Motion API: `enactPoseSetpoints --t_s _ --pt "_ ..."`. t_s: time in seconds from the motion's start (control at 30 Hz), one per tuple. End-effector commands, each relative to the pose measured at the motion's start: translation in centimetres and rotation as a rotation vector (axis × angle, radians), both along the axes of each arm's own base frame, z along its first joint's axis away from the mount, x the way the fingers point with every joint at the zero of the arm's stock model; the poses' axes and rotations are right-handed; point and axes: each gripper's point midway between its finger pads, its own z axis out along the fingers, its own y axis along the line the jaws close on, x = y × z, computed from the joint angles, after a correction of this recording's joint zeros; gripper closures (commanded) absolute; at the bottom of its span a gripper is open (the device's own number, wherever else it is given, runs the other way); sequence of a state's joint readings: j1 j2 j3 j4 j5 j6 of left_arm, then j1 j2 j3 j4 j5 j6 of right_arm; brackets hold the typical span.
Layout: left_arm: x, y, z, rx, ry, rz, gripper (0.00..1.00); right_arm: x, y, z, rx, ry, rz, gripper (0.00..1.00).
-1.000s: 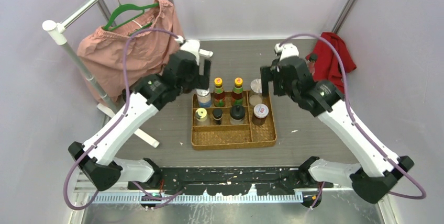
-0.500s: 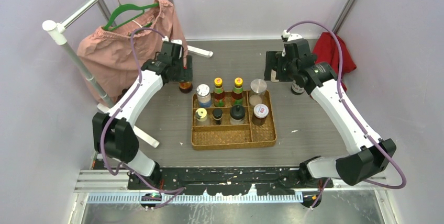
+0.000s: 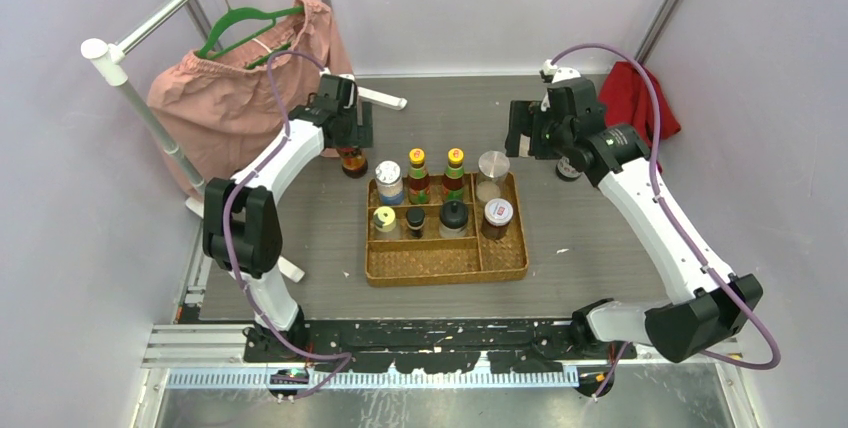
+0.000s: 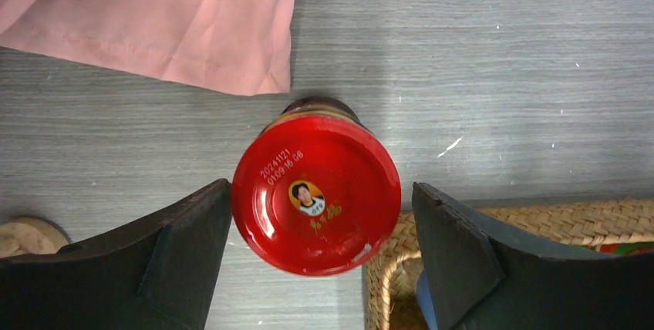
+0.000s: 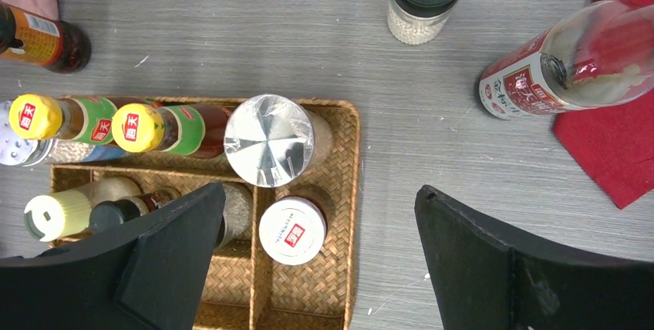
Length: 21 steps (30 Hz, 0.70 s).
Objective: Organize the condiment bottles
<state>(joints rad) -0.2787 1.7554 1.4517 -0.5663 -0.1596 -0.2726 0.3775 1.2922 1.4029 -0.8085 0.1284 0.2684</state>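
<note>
Both jaws apart, my left gripper [image 4: 321, 191] straddles the red-lidded jar [image 4: 316, 214]; I centre up, then squeeze evenly.

Bright, even light; soft shadows.

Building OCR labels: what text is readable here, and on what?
"20241121": stamp on the red jar lid; the line beneath it and the yellow characters are unclear.
"天": red logo on the yellow cap.
Red label on the white lid and characters on the red-labelled bottle: too blurred.
</note>
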Motion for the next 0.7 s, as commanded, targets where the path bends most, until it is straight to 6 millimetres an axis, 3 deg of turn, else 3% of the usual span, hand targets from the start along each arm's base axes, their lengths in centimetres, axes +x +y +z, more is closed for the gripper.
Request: enactPoseSetpoints --t_s 0.0,0.3,0.67 --pt "2.7 -0.1 2.5 -0.021 -0.103 -0.007 0.15 -0.2 0.2 1.1 0.029 -0.043 0.011 0.0" --pt "2.7 0.0 2.3 -0.016 -0.103 0.0 0.37 -0.2 0.5 0.4 0.034 -0.031 0.02 0.0" --pt "1.2 0.0 4.0 -0.034 -0.091 -0.001 0.42 -0.3 0.5 0.2 0.041 -0.031 0.022 0.0"
